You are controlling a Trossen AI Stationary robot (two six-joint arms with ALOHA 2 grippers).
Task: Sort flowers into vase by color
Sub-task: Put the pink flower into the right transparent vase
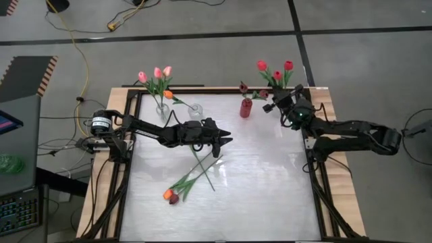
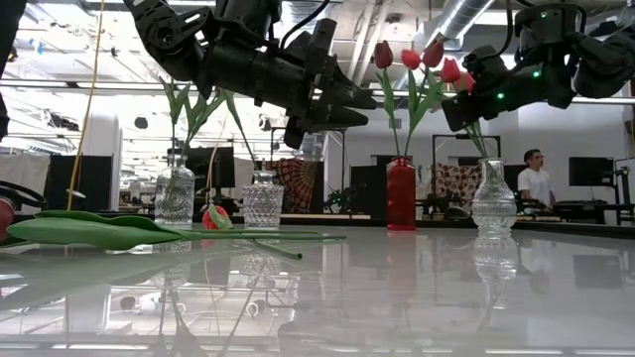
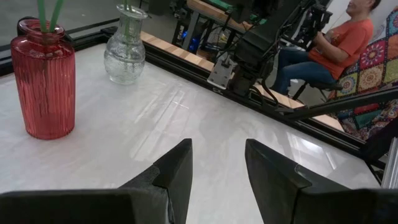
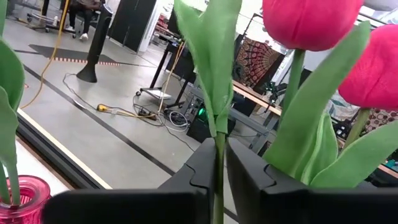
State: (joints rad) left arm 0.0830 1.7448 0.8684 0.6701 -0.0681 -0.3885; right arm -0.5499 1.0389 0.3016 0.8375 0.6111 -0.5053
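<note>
Three red tulips (image 1: 275, 71) stand in a clear vase (image 2: 493, 198) at the table's far right. My right gripper (image 4: 220, 177) is among their stems, shut on one green stem. A red vase (image 1: 246, 108) next to it holds dark maroon tulips (image 1: 244, 88). At the far left, pink tulips (image 1: 156, 74) fill one clear vase (image 1: 163, 109) and an orange tulip (image 1: 169, 94) another (image 1: 196, 111). Three tulips (image 1: 191, 179) lie flat on the table. My left gripper (image 1: 227, 140) hovers open above the table's middle, nothing between its fingers. My right gripper pinches a thin green stem (image 4: 219, 149) between its two fingers, just below a leaf. The fingers come in level from the table's right side and lie across the stem. The stem stands upright in the hold; which head it carries is not visible.
A raised black frame (image 1: 317, 182) runs around the white table top. Bare table lies on the near right side. A person in an orange shirt (image 3: 348, 43) sits beyond the table's right edge.
</note>
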